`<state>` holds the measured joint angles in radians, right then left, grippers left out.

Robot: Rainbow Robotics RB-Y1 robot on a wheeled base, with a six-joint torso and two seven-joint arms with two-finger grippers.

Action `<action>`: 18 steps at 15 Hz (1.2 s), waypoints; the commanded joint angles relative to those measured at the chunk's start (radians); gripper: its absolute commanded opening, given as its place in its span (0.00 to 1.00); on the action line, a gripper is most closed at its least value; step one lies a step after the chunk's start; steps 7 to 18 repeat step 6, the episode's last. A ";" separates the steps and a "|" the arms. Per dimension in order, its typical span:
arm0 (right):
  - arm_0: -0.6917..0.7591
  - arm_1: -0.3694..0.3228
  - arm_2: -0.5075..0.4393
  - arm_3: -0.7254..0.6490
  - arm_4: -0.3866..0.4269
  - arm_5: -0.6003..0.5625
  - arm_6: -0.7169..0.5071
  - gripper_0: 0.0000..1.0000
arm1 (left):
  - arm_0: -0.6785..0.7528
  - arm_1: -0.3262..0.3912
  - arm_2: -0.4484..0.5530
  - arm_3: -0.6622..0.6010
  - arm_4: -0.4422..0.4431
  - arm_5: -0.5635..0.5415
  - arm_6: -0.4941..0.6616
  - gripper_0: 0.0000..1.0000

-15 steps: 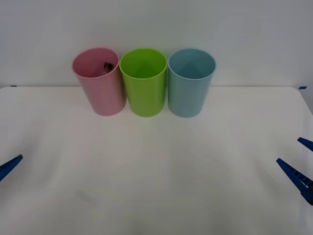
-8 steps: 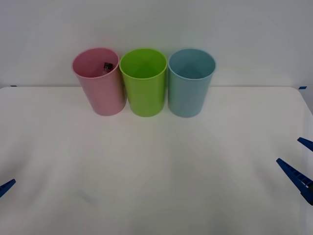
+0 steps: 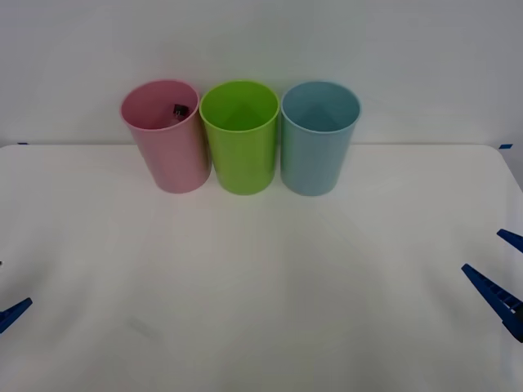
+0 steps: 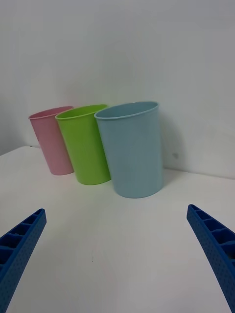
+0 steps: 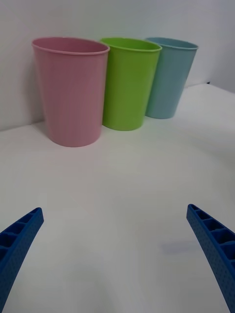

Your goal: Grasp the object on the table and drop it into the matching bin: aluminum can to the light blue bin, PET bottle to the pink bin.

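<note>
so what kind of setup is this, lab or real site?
Likely a lab test bench: a plain white table against a bare wall, with just the pink bin, lime green bin and light blue bin lined up for sorting.

Three bins are lined up in a row along the far edge of the table, right against the wall: the pink bin at the left, the lime green bin in the middle, the light blue bin at the right. The PET bottle is found down inside the pink bin.
</note>
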<state>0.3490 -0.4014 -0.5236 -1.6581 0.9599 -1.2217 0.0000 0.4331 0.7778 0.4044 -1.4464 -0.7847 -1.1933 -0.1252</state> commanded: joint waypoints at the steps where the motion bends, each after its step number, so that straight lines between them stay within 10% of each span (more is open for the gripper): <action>1: 0.000 0.000 0.000 0.000 0.000 0.000 0.000 1.00 | -0.020 0.000 -0.029 0.000 0.002 0.001 0.006 1.00; 18: 0.000 0.000 0.000 0.000 0.000 0.000 0.000 1.00 | -0.022 0.000 -0.033 0.000 0.004 0.000 0.006 1.00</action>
